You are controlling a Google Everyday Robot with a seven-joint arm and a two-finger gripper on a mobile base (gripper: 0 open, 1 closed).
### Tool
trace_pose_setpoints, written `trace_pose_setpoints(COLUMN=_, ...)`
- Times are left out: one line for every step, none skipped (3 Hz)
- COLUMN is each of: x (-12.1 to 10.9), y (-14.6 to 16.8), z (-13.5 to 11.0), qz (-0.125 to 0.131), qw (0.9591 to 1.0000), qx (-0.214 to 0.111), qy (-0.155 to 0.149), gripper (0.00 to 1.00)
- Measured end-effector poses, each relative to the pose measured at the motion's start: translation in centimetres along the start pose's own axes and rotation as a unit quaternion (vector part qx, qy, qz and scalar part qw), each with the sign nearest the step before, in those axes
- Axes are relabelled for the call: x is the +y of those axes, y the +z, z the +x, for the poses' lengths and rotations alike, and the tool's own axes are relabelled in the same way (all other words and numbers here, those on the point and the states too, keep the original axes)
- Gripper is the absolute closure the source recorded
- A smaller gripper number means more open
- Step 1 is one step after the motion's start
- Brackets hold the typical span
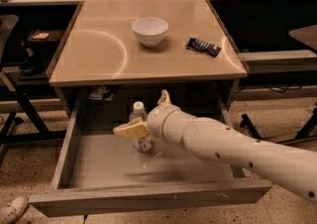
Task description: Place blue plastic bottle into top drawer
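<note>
The blue plastic bottle (142, 142), clear with a white cap, stands upright on the bottom of the open top drawer (101, 163), near its middle towards the back. My gripper (141, 113) is inside the drawer right at the bottle. It is open: one tan finger (130, 130) points left in front of the bottle's upper half, and the other finger (164, 97) sticks up behind and to the right. My cream arm comes in from the lower right over the drawer's right front corner.
On the tan table top (99, 54) above the drawer stand a white bowl (149, 30) and a small dark blue flat packet (203, 46). Dark benches and chair legs flank the table. A shoe (12, 209) shows at the lower left on the floor.
</note>
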State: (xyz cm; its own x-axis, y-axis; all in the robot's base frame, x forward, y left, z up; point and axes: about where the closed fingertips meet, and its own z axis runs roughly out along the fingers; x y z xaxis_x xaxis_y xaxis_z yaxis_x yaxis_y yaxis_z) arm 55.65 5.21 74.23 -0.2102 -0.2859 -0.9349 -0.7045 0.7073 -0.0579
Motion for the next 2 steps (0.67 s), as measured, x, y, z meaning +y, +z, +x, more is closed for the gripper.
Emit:
trace_pose_setpoints(x=-1.4, y=-5.2, z=-2.3, qz=0.056, qw=0.9984, qx=0.01, qy=0.005, gripper=0.0)
trace_pose_setpoints(x=-2.5, y=-10.4, z=-5.5, qz=0.111, qw=0.9935, qx=0.021, qy=-0.009, gripper=0.0)
